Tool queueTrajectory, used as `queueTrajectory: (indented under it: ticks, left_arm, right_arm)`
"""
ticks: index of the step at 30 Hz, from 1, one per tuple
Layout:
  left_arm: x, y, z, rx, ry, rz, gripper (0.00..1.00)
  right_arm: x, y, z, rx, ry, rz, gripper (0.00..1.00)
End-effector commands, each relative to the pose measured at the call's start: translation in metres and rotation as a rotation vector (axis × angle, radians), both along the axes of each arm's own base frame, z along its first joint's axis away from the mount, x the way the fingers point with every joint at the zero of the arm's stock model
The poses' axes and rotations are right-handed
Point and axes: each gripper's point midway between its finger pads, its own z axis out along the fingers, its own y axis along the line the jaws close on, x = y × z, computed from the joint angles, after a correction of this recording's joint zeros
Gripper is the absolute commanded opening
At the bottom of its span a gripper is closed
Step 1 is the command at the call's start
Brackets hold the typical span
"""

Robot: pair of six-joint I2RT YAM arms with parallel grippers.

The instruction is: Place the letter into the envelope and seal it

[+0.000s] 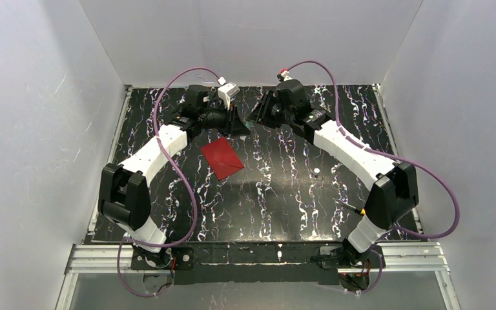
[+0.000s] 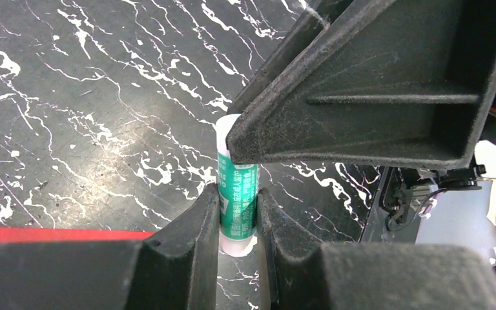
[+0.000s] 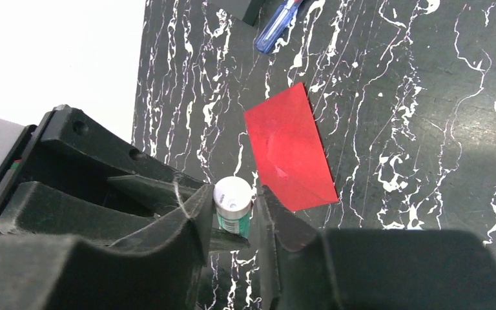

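At the left gripper (image 2: 237, 197): clamps a glue stick (image 2: 237, 174) across its green printed label, 1 black finger pressed to each side. Leaves the tube's lower stretch in view between those 2 fingers, down to a short white end. Print on the label too fine to read.

At the right gripper (image 3: 235, 197): brackets the same tube's round white end, jaws partly apart and close on both sides. Cannot tell whether both pads actually press it. In the left wrist view, covers the tube's top with 1 broad finger (image 2: 374, 84) of grainy, ribbed black plastic.

From overhead: meet just beyond the far corner of the envelope (image 1: 222, 157), over the table (image 1: 284, 194). A bit of the green tube shows there among the dark wrists.

As for the envelope: lies flat, bright red paper, smooth with a slight sheen, rectangular, with a slanted fold line near 1 short end. Appears in the left wrist view only as a thin red strip at the bottom-left edge. Inside hidden in all 3 views.

Beneath the envelope: black top, veined with white like marble. Past the envelope's other short end, in the right wrist view: a translucent blue screwdriver handle (image 3: 278, 22), cut off by the top edge.
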Motion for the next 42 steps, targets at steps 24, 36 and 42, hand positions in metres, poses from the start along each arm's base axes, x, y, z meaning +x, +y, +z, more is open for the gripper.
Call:
queueTrajectory:
  ticks: [24,36,42]
  left_arm:
    - [-0.077,-0.014,0.093,-0.252,0.083,-0.331,0.00]
    - [-0.093,-0.013,0.113,-0.314,0.071,-0.403,0.00]
    - [-0.044,-0.006,0.086,-0.187,-0.065,-0.106,0.00]
  right_arm:
    - [-0.084,0.006,0.137,0.344,-0.567,0.616,0.01]
    - [-0.069,-0.003,0.138,0.213,-0.568,0.565,0.35]
    - [-0.018,-0.027,0.093,0.064,-0.300,0.157,0.71]
